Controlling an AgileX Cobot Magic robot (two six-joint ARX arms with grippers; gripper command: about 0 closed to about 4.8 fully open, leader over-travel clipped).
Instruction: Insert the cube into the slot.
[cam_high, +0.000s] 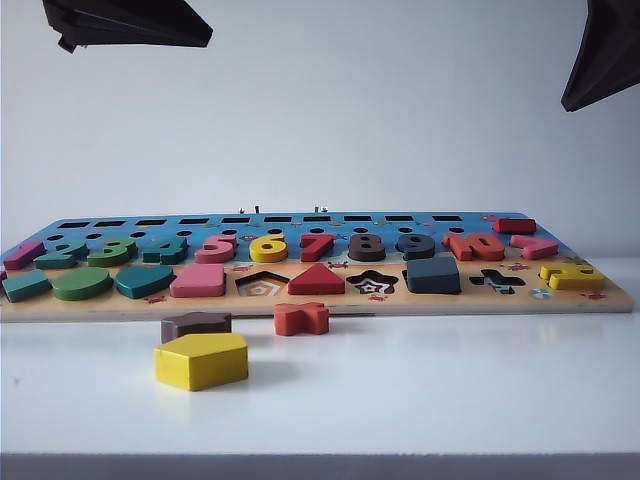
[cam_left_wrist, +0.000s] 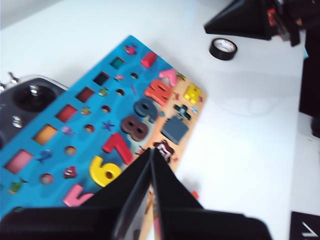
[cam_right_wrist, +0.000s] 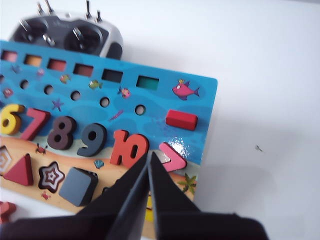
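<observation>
Sitting in its board (cam_high: 330, 300) slot, the cube (cam_high: 433, 274), left claw (cam_left_wrist: 151, 167) and right claw (cam_right_wrist: 148, 172) together above, empty.

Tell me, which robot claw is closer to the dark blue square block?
Right. The shut right gripper hangs high up and to the right of the cube on the puzzle board. The shut left gripper is farther along the board.

**A:** What sort of place is shown?

**B:** A robot test bench or lab is suggested. A bare white table (cam_high: 420, 400) is set against a plain white wall (cam_high: 380, 110), with no household furnishings to be seen.

**A:** What else points to that?

**B:** A wooden shape-sorting puzzle board (cam_high: 610, 297) is laid out as a test piece. Behind it a grey radio-control handset (cam_right_wrist: 70, 35) is placed, and a roll of black tape (cam_left_wrist: 223, 48) is left on the tabletop.
</observation>
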